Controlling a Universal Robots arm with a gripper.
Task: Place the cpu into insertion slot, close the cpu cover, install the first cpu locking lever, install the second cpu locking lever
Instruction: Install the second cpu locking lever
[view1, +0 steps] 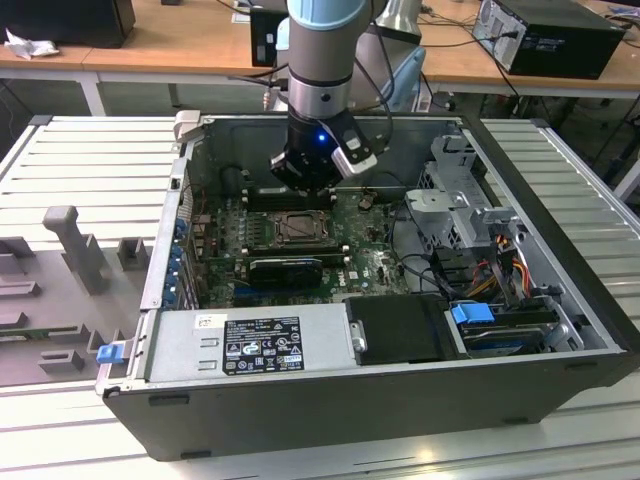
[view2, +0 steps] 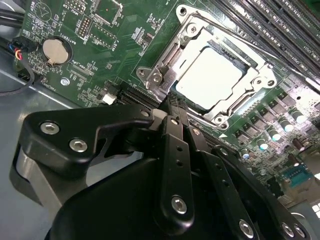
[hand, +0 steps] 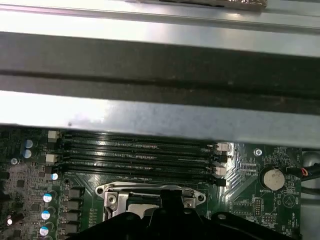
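Observation:
In the open computer case, my gripper (view1: 312, 180) hangs low over the green board just behind the insertion slot (view1: 298, 228). In the second wrist view the cpu (view2: 212, 75) lies flat in the slot, its pale silvery top showing through the window of the cpu cover (view2: 195, 32), which is down over it. My gripper (view2: 170, 106) is shut, its black fingertips close to the slot's near metal edge, and I see nothing between them. The first wrist view has the slot's frame (hand: 150, 191) just past the gripper (hand: 170, 207).
Long black memory slots (hand: 140, 152) run beside the socket, and a coin battery (view2: 54, 51) sits on the board. A black card (view1: 285, 268), the power supply (view1: 250, 345), a drive cage (view1: 460, 190) and cables crowd the case. The case wall (hand: 150, 65) rises close behind.

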